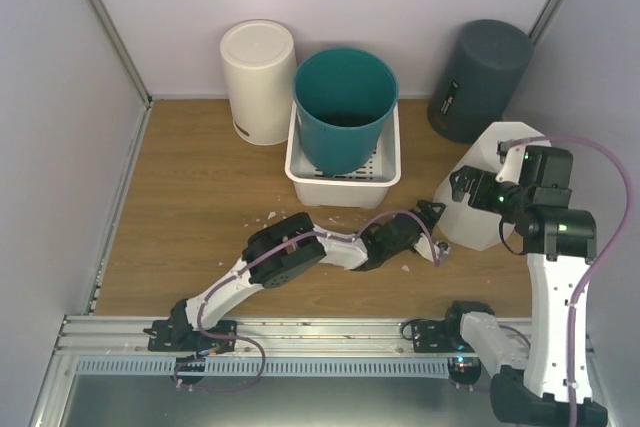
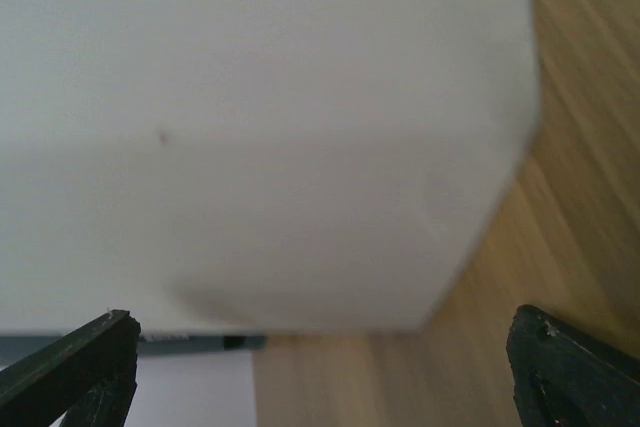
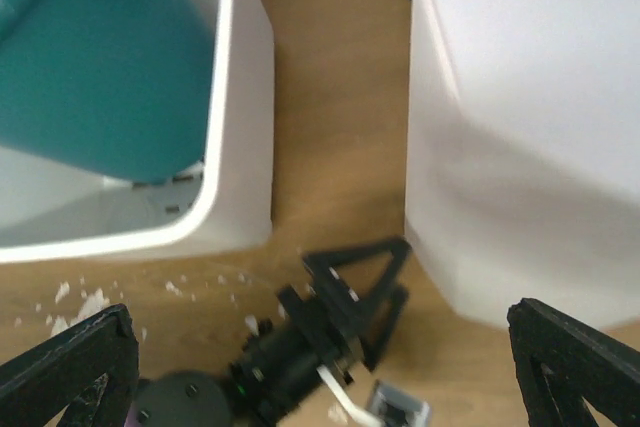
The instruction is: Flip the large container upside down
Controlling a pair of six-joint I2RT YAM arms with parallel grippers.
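A large white angular container point(image 1: 478, 209) stands on the wooden table at the right, its opening hidden. It fills the left wrist view point(image 2: 260, 127) and the right side of the right wrist view point(image 3: 530, 127). My left gripper point(image 1: 434, 215) is open and empty, its tips just short of the container's left lower side; its fingertips point(image 2: 90, 357) frame the white wall. My right gripper point(image 1: 462, 185) is open and empty, hovering over the container's left face. The right wrist view looks down on the left gripper point(image 3: 365, 282) beside the container.
A teal bucket point(image 1: 345, 107) stands upright in a white tray point(image 1: 304, 175) at the back middle. A white cylinder point(image 1: 258, 82) stands left of it. A dark grey bin point(image 1: 480, 77) stands in the back right corner. White crumbs point(image 3: 85, 302) lie by the tray.
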